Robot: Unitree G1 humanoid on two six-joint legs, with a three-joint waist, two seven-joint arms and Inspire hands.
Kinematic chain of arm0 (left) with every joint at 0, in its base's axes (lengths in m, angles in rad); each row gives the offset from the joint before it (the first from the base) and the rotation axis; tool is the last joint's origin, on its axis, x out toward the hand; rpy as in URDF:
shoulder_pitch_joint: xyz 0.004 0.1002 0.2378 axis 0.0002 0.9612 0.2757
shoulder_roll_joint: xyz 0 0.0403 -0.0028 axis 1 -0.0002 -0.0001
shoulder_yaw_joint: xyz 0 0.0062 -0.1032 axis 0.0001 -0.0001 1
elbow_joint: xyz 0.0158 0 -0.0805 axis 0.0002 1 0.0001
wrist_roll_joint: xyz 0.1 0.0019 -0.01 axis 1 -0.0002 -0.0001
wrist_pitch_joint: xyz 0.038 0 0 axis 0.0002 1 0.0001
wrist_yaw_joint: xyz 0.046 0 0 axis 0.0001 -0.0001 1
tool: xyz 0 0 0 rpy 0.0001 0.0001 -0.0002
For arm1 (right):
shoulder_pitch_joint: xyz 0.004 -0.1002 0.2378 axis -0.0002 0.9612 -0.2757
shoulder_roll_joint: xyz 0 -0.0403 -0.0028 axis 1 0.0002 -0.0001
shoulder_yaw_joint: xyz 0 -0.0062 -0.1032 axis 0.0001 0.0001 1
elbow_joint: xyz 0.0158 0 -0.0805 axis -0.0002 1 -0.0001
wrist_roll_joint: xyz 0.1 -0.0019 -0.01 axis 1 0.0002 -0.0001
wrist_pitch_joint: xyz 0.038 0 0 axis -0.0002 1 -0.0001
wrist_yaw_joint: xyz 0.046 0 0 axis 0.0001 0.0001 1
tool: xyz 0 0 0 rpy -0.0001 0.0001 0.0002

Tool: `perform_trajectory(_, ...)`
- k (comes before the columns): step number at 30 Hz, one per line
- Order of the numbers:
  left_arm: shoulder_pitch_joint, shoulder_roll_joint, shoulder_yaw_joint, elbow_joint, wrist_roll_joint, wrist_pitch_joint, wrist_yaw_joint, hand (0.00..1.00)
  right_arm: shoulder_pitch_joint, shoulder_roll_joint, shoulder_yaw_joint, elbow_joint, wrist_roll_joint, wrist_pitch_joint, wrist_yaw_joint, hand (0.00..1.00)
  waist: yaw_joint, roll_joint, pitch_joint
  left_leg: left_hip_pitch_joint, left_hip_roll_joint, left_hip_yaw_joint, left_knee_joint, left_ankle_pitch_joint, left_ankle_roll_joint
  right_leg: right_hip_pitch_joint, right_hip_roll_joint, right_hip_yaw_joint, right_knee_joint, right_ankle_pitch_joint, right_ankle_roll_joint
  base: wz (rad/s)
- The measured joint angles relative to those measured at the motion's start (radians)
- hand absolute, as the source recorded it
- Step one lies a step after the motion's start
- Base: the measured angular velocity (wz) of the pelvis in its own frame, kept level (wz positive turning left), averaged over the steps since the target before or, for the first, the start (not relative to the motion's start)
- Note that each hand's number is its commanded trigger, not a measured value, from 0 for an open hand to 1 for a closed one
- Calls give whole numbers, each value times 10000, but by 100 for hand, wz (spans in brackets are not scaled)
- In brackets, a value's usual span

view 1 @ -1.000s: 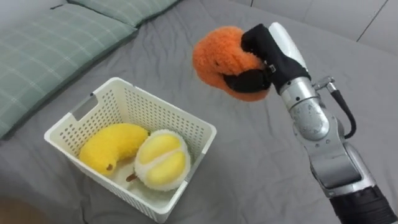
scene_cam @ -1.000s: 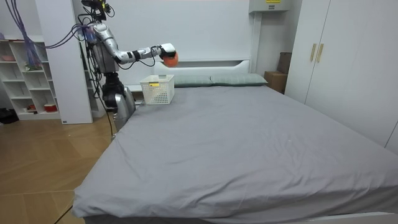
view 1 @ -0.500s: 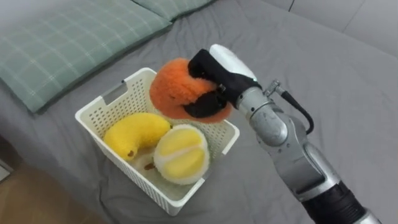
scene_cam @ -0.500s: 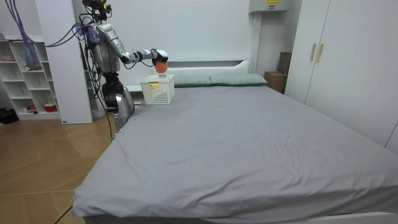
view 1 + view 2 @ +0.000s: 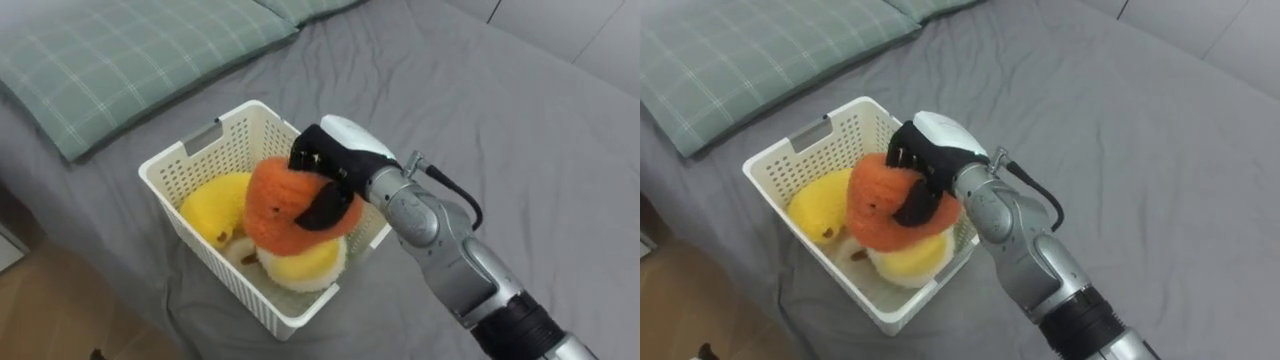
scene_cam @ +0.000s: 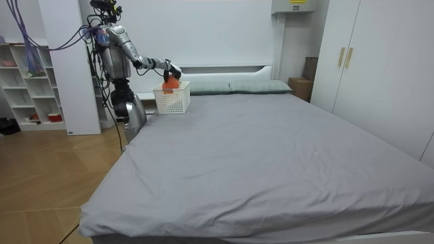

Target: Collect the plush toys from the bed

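Right hand [image 5: 332, 160] grips orange plush [image 5: 280, 200], seemingly inside white basket [image 5: 212, 160].

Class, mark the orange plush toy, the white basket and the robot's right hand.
orange plush toy [image 5: 278, 195], left eye view, its fuzzy top
white basket [image 5: 236, 143], left eye view, its far wall
right hand [image 5: 335, 150], left eye view, its back

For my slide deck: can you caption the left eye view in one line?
Right hand grips an orange plush toy over the yellow toys in the white basket.
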Motion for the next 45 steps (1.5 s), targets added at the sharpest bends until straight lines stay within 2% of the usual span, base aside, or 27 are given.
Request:
perform_trajectory(24, 32, 3, -2, 125, 186, -3, 5, 0, 24, -302, 89, 365, -39, -48, 203, 0, -30, 20, 12, 53, 14, 121, -24, 5, 7, -6, 4, 100, -7, -1, 1, -1)
perform_trajectory(39, 20, 3, -18, 177, 172, 0, 103, 0, 19, -362, 50, 326, 52, -150, 144, 0, -70, -5, -12, 55, 15, 145, -27, 7, 10, -14, 7, 239, -8, 0, 0, 0)
perform_trajectory(45, 54, 2, -13, 167, 174, 124, 133, 0, 20, -369, -317, 232, 278, -148, -15, 0, -349, -24, -34, 63, 6, 142, 0, 8, 12, 14, 6, 264, -14, 0, 0, 1)
